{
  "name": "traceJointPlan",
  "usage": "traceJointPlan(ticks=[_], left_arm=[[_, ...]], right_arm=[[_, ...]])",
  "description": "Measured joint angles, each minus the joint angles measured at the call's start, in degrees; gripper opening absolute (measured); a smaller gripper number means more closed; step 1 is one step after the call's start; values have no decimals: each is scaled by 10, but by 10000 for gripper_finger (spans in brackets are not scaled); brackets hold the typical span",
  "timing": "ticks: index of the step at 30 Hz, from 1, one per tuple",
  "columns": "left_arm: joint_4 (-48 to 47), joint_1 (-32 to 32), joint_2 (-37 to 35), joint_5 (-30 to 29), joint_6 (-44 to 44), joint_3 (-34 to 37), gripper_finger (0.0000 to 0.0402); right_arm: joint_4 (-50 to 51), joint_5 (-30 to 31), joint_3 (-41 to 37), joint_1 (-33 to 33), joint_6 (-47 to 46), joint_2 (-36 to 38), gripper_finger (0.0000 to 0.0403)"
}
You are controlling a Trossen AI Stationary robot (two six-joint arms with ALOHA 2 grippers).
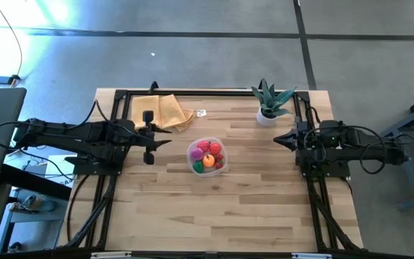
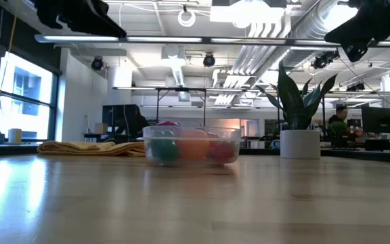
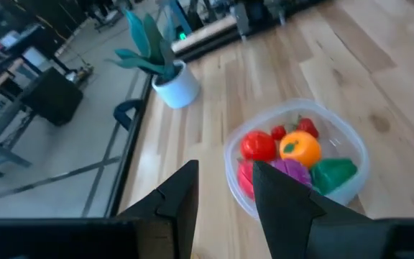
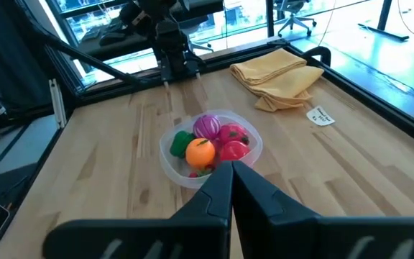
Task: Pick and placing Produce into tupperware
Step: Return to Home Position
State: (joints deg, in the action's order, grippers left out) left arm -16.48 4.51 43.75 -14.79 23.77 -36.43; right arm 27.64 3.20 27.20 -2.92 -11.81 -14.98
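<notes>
The clear tupperware (image 1: 207,157) sits on the table's middle, its base flat on the wood. Inside lie the toy produce: red pieces (image 3: 258,144), an orange one (image 3: 300,150), a magenta one (image 3: 291,171) and a green one (image 3: 332,173). My left gripper (image 1: 165,139) hovers above the table left of the tupperware, its fingers a little apart and holding nothing. My right gripper (image 1: 279,138) hovers on the right side of the table, fingers shut together and holding nothing. In the low view both arms stay high above the tupperware (image 2: 191,146).
A folded tan cloth (image 1: 162,113) lies toward the far left of the table. A spiky green potted plant (image 1: 269,102) stands far right, just beyond my right gripper. A small white tag (image 1: 201,113) lies near the cloth. Bare wood stretches across the near half of the table (image 1: 214,216).
</notes>
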Motion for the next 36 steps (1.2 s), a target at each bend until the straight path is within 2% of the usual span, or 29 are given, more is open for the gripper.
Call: traceJointPlan(ticks=[6,10,13,23,26,31,36], left_arm=[[-8,0,-11,0,20,-61,120],[-41,0,-52,0,45,-124,119],[-84,0,-96,0,49,-134,119],[-102,0,-274,1,17,-10,120],[-102,0,-310,1,6,24,120],[-97,0,-359,1,-2,81,120],[-90,0,-396,7,-10,101,120]], right_arm=[[0,8,0,0,-43,0,0],[0,1,0,0,-26,0,0],[0,-2,0,0,-17,0,0],[5,-3,0,0,-12,0,0],[-3,-3,-4,0,-12,0,0],[-70,-25,-66,0,-9,16,0],[-95,-27,-91,0,-15,38,0]])
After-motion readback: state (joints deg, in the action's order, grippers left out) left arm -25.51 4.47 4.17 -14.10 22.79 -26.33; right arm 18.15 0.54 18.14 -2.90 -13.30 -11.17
